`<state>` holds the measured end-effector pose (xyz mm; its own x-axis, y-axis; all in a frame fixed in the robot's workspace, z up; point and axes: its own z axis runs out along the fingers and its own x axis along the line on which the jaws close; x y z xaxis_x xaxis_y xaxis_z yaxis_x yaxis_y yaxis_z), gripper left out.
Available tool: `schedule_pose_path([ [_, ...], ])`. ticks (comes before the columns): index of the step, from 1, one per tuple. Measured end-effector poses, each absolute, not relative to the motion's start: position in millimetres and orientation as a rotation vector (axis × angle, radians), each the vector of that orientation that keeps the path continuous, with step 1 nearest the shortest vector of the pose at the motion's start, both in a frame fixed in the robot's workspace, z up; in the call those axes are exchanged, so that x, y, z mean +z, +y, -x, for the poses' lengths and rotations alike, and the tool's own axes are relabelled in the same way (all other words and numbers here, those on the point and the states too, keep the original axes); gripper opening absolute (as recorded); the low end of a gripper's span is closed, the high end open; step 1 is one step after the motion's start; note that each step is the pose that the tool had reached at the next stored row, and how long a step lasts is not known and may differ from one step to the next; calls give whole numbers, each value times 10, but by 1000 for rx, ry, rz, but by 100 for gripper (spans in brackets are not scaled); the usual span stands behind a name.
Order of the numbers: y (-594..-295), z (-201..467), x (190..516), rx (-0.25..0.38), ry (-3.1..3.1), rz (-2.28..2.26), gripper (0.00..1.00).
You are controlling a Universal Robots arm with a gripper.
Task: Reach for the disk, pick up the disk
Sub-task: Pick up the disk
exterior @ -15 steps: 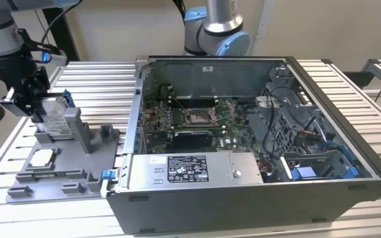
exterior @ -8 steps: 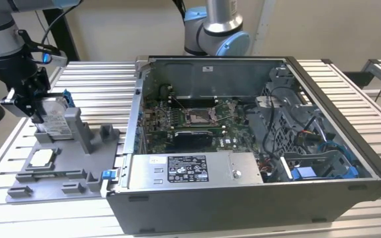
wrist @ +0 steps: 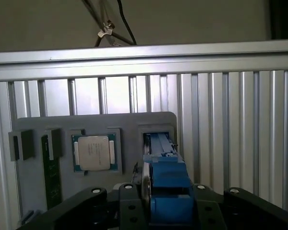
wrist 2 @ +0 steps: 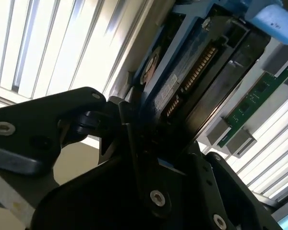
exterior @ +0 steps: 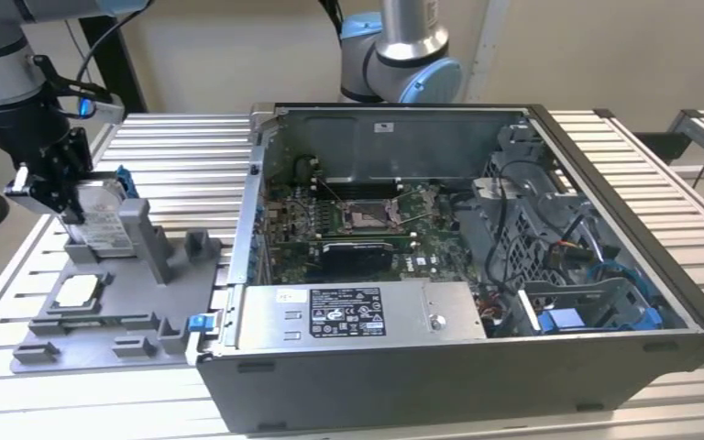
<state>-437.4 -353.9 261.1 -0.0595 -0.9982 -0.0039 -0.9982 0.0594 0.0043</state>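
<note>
Closest to us in the first wrist view, the gripper (wrist: 167, 201) has its fingers (wrist 2: 132, 143) drawn in narrow on the disk (wrist: 165, 165), one against each broad face, and we judge the hold to be made. The disk stands on edge, its lower end down in the slot of the grey fixture (exterior: 144, 302). To do this pick-up well, we keep the grip square on the blue frame and draw straight along the slot, since any tilt could wedge the frame against the slot walls. We also keep clear of the connector edge. The square chip (wrist: 96, 152) sits in its own pocket just beside the slot, apart from the disk. Farther off on the slatted table (exterior: 181, 137) stands the open computer case (exterior: 450, 403).
</note>
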Motion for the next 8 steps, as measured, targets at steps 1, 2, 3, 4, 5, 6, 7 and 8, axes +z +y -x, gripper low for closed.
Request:
schedule_pose_path([
  [1,-3539,4374,2611,-9,-2286,-2154,0],
  [2,-3539,4374,2611,-9,-2286,-2154,0],
  [3,-3540,4374,2611,-9,-2286,-2154,0],
  [4,-3539,4374,2611,-9,-2286,-2154,0],
  [5,-3539,4374,2610,-9,-2287,-2154,0],
  [6,-3540,4374,2610,-9,-2286,-2154,0],
  [7,-3540,4374,2609,-9,-2286,-2154,0],
  [8,-3540,4374,2609,-9,-2286,-2154,0],
])
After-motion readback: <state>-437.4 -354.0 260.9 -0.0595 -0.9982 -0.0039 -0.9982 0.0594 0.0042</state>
